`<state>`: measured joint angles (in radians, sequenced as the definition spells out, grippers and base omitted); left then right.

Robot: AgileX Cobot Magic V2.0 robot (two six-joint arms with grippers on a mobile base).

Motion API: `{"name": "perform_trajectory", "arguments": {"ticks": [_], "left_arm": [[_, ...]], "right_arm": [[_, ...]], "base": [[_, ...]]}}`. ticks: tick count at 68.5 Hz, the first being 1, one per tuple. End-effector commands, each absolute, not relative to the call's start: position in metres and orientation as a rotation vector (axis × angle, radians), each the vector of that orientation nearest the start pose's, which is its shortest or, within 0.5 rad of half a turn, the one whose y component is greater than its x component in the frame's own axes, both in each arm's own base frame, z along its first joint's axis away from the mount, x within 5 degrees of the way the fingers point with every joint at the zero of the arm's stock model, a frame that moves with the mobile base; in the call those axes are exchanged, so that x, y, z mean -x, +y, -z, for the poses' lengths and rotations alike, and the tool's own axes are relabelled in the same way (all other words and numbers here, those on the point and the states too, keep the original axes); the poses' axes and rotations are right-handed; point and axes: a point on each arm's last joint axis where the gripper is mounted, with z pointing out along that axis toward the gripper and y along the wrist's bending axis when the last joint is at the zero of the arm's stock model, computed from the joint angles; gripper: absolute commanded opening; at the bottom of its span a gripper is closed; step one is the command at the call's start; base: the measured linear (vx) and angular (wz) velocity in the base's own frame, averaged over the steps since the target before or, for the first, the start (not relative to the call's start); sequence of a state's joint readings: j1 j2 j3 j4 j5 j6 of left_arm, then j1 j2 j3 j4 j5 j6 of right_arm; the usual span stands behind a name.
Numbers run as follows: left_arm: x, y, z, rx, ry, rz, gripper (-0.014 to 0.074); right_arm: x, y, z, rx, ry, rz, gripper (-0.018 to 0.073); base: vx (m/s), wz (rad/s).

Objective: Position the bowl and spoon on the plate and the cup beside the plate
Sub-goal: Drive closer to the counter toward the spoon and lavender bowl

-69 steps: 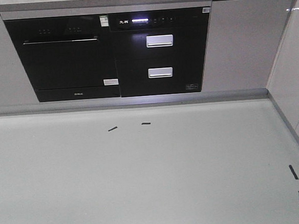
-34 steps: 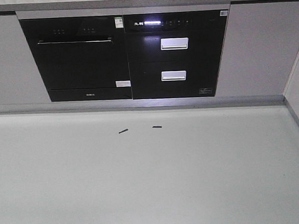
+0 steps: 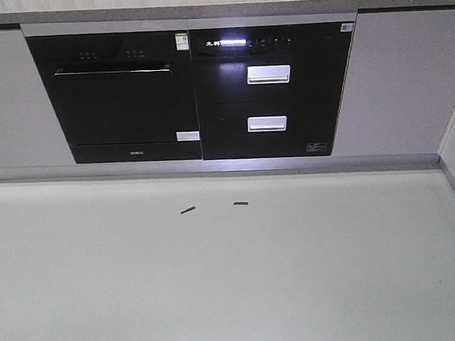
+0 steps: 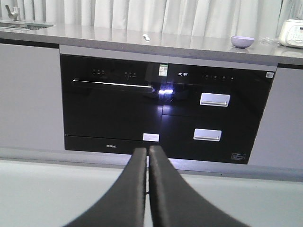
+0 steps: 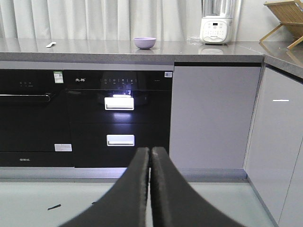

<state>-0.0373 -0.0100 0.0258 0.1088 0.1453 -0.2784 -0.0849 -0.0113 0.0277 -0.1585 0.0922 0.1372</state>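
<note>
Both the left gripper (image 4: 147, 150) and the right gripper (image 5: 150, 151) are pinched shut with nothing in them. They point level at the black ovens (image 4: 113, 109). The wrist views show the bowl (image 4: 242, 41) and spoon (image 4: 146, 37), well apart on the counter (image 4: 94, 33).

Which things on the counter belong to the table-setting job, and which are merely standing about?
Job: bowl, spoon. The plate and cup are not in view.
Standing about: white appliance, wooden rack, sink.
</note>
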Motion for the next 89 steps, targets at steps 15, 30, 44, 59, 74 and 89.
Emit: {"name": "perform_trajectory", "arguments": {"ticks": [15, 30, 44, 59, 74, 89], "left_arm": [[-0.0561, -0.0013, -0.2017, 0.119, 1.552, 0.164, -0.0006], [-0.0561, -0.0013, -0.2017, 0.119, 1.552, 0.164, -0.0006], [-0.0561, -0.0013, -0.2017, 0.119, 1.552, 0.164, -0.0006], [-0.0561, -0.0013, -0.2017, 0.119, 1.552, 0.164, -0.0006], [-0.0561, -0.0013, -0.2017, 0.119, 1.552, 0.164, -0.0006], [-0.0561, -0.0013, -0.2017, 0.119, 1.552, 0.164, -0.0006]], "right_arm": [[-0.056, -0.005, -0.2016, -0.038, 1.517, 0.099, -0.0003], [-0.056, -0.005, -0.2016, -0.038, 1.517, 0.099, -0.0003], [-0.056, -0.005, -0.2016, -0.038, 1.517, 0.099, -0.0003], [-0.056, -0.005, -0.2016, -0.038, 1.517, 0.099, -0.0003], [-0.056, -0.005, -0.2015, -0.038, 1.519, 0.099, -0.0003], [-0.056, -0.005, -0.2016, -0.038, 1.517, 0.099, -0.0003]], "base": [[0.16, -0.07], [0.17, -0.06], [0.19, -0.03], [0.2, -0.01], [0.19, -0.02], [0.18, -0.04]]}}
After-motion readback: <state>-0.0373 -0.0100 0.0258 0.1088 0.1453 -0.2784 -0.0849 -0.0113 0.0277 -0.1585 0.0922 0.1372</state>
